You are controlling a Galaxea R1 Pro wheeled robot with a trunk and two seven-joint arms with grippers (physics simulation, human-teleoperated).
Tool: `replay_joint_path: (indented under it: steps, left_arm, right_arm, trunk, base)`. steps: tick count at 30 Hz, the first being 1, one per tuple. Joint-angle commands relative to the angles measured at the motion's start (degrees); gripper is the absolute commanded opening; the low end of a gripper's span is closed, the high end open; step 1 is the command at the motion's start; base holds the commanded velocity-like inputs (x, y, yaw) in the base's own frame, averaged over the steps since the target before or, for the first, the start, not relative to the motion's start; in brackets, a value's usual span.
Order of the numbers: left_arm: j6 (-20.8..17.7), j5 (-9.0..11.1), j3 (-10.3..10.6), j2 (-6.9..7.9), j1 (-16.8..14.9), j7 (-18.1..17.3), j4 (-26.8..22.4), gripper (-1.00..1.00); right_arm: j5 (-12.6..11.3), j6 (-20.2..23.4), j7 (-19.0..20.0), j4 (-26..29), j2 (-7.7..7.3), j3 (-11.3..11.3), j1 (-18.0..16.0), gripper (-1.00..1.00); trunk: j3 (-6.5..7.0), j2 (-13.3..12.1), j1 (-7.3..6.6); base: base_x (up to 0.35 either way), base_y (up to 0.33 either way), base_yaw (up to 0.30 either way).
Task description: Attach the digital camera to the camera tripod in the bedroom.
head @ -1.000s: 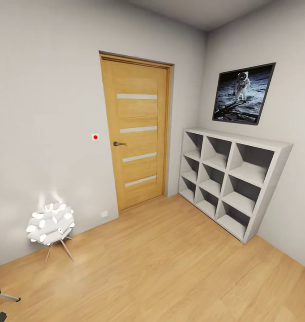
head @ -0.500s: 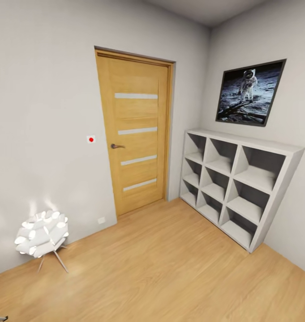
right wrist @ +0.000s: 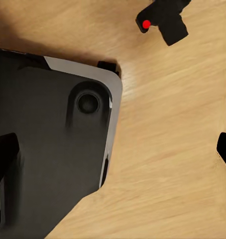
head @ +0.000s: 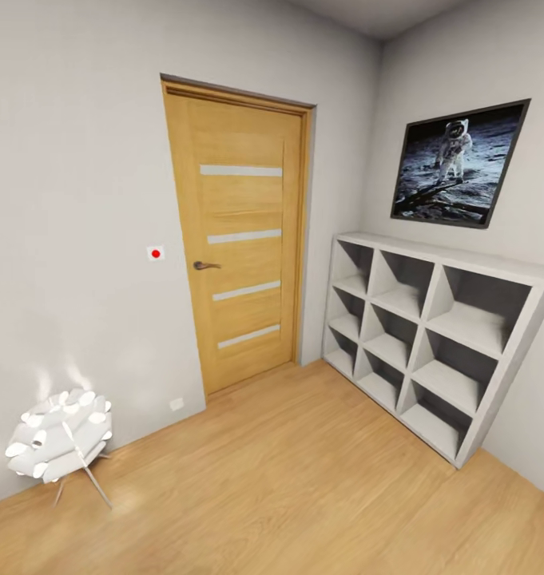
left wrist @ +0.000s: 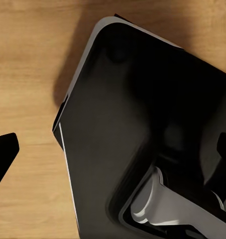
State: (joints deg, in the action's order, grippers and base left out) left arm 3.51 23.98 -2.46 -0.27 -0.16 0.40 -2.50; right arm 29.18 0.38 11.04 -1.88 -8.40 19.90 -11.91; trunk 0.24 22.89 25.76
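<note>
The digital camera [right wrist: 162, 21], small and black with a red dot, lies on the light wood floor in the right wrist view, beyond my robot base. My right gripper [right wrist: 113, 152] hangs open over the floor, its two dark fingertips [right wrist: 3, 149] far apart and nothing between them. My left gripper [left wrist: 113, 154] also stands open above the floor and the dark base [left wrist: 143, 129], holding nothing. The camera tripod is out of view. The head view looks at a corner of the bedroom with a wooden door [head: 240, 239].
A white cube shelf [head: 431, 319] stands along the right wall under an astronaut picture [head: 459, 164]. The small white-ball floor lamp [head: 57, 438] sits at the left wall. Light wood floor [head: 303, 487] stretches open between them. My black base [right wrist: 43, 144] is below both wrists.
The whole head view has shifted as the robot moves toward the door: lamp slides left, shelf and picture slide right. A silver tripod leg at the lower left has left the picture.
</note>
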Motion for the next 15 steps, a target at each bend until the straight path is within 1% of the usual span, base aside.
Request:
replay_joint_path:
  steps: [1, 3, 5, 15]
  left_arm:
    - [0.2, 0.0, -0.2, -0.01, 0.0, 0.0, 0.0, 1.0]
    - [0.2, 0.1, -0.3, -0.01, 0.0, 0.0, 0.0, 1.0]
    - [0.2, 0.1, -0.4, 0.0, 0.0, 0.0, 0.0, 1.0]
    - [0.2, 0.3, -0.5, 0.0, 0.0, 0.0, 0.0, 1.0]
  right_arm:
    - [0.4, 0.0, 0.1, -0.1, -0.03, 0.5, 0.0, 1.0]
    - [0.4, 0.0, 0.1, -0.1, -0.03, 0.5, 0.0, 1.0]
    - [0.4, -0.1, 0.1, -0.1, -0.04, 0.5, 0.0, 1.0]
    - [0.4, -0.1, 0.1, -0.1, -0.04, 0.5, 0.0, 1.0]
  trunk:
    - [-0.02, 0.0, 0.03]
    - [-0.02, 0.0, 0.03]
    - [-0.02, 0.0, 0.03]
    - [-0.02, 0.0, 0.03]
  base:
    - [0.068, 0.0, 0.061]
    - [0.044, 0.0, 0.115]
    - [0.017, 0.0, 0.208]
    - [0.003, 0.0, 0.259]
